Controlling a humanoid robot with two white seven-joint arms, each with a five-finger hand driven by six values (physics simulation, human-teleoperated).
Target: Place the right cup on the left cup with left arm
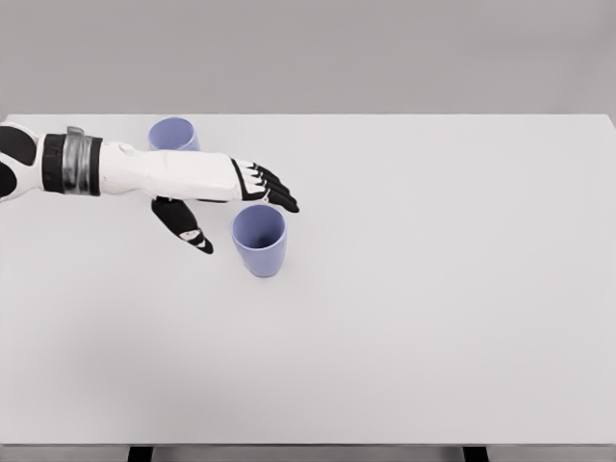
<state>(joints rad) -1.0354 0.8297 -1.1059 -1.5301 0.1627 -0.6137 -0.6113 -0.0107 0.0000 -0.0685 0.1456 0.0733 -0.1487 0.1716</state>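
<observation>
- The left arm came in from the picture's left edge, its white forearm stretched across the far-left part of the desk.
- Just behind that forearm stood the left cup, 1 of 2 lilac cups; it was upright with its mouth open upward, and its lower part was hidden by the arm.
- The left hand was spread and held nothing: the dark fingers reached out over the far rim of the nearer cup, while the thumb hung lower, just to that cup's left.
- Between thumb and fingers, slightly forward of the palm, stood the right cup, upright on the desk and apart from the left cup. Whether any finger touched its rim could not be told from this view.
- The step in hand looked like the reach before the grasp: the hand had bracketed the right cup but had not closed on it, so the task seemed at an early stage, with lifting and stacking yet to do.
- The next move would likely call for the thumb and fingers to close around the cup's wall, firmly enough not to tip it, before a lift clear of the desk and a carry back and leftward over the left cup.
- To the right of the cups the desk carried nothing else, and the right arm did not appear.
</observation>
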